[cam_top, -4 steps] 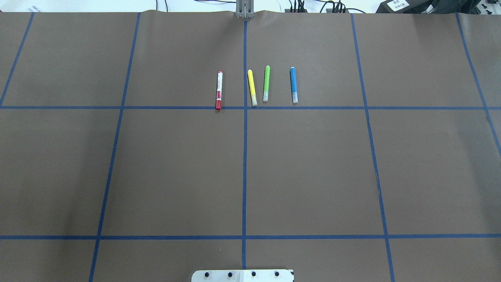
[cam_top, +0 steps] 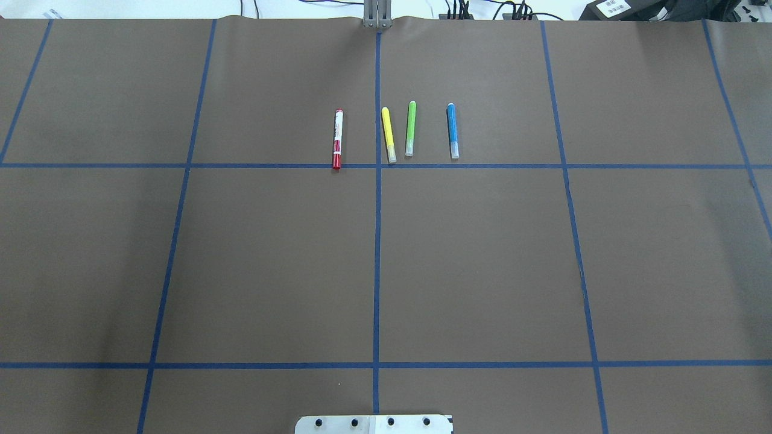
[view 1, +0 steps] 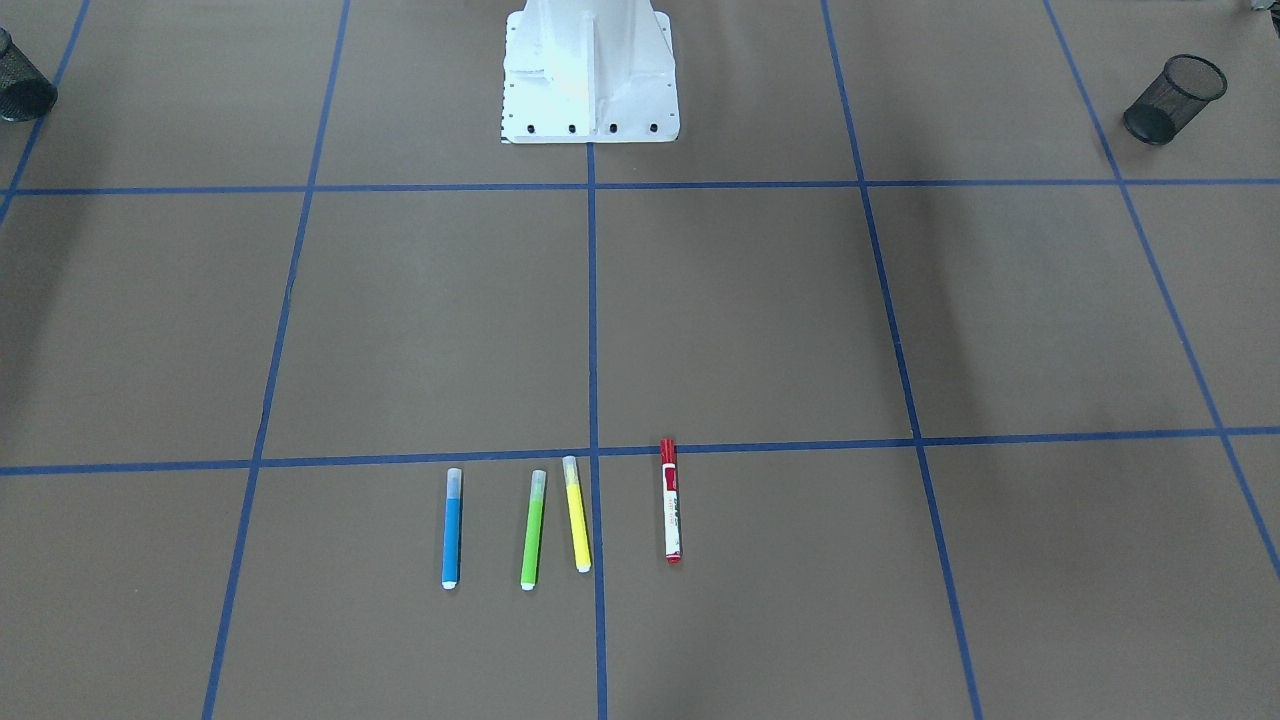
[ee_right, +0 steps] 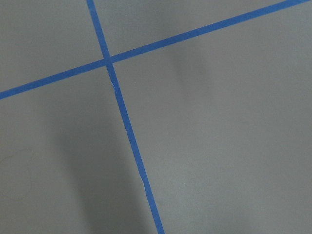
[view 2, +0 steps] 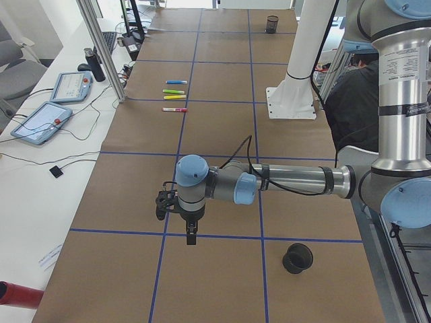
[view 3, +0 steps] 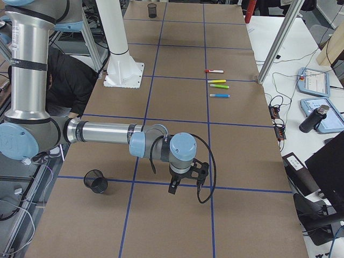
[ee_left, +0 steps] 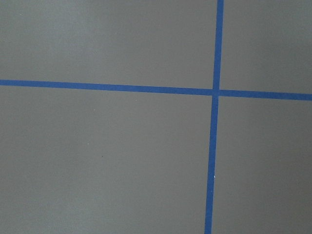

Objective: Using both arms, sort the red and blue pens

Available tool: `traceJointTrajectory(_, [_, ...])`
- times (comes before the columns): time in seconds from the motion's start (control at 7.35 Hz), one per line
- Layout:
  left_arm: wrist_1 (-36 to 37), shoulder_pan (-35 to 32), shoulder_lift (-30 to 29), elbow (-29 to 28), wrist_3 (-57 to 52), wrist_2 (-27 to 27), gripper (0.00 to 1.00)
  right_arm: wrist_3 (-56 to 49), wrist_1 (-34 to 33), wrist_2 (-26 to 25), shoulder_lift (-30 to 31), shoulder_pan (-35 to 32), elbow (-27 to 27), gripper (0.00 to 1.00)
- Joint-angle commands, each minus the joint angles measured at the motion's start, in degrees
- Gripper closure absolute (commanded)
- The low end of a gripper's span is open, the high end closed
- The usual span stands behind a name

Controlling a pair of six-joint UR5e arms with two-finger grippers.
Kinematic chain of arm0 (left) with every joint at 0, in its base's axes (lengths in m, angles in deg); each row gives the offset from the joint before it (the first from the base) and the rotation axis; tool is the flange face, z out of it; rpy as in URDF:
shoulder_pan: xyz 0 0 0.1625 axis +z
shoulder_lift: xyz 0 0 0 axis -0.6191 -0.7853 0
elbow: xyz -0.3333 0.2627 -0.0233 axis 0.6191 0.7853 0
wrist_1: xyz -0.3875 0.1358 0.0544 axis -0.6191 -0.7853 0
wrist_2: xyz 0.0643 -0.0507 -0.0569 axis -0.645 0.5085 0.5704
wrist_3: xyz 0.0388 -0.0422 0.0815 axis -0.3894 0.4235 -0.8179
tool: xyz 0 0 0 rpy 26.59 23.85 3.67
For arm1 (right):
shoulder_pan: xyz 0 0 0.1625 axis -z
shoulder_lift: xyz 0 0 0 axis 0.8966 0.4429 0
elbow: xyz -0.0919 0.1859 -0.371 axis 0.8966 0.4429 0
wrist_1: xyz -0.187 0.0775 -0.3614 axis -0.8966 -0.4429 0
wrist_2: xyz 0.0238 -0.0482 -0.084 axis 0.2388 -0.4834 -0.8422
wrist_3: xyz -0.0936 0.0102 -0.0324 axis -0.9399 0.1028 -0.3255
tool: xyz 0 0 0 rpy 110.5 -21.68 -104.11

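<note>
The red pen [cam_top: 338, 138] [view 1: 671, 500], white-barrelled with a red cap, lies flat at the far middle of the brown table, just left of the centre tape line. The blue pen [cam_top: 452, 129] [view 1: 452, 530] lies parallel to it, further right. My arms show only in the side views. The left gripper [view 2: 191, 235] hangs high over a tape crossing far from the pens. The right gripper [view 3: 183, 185] also points down over a tape line at its own end. The right one is open; I cannot tell whether the left is open or shut. Both wrist views show bare mat and tape.
A yellow marker [cam_top: 388, 134] and a green marker [cam_top: 410, 128] lie between the two pens. Black mesh cups [view 1: 1170, 98] [view 1: 20, 90] stand near the robot's side at both ends. The white pedestal [view 1: 590, 70] stands mid-table. Tablets [view 2: 40, 121] lie on the side desk.
</note>
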Motion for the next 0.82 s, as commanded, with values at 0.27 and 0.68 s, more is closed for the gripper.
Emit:
traceJointTrajectory(0.27, [-0.27,0.26,-1.92,0.21,0.0,0.0,0.0,0.44,0.24,0.15,-1.03,0.09,-0.85,0.0])
traceJointTrajectory(0.68, [-0.62,9.7,-8.58,0.64,0.09,-1.74,0.0,1.23,-0.37,-0.03,-4.97,1.83,-1.82,0.0])
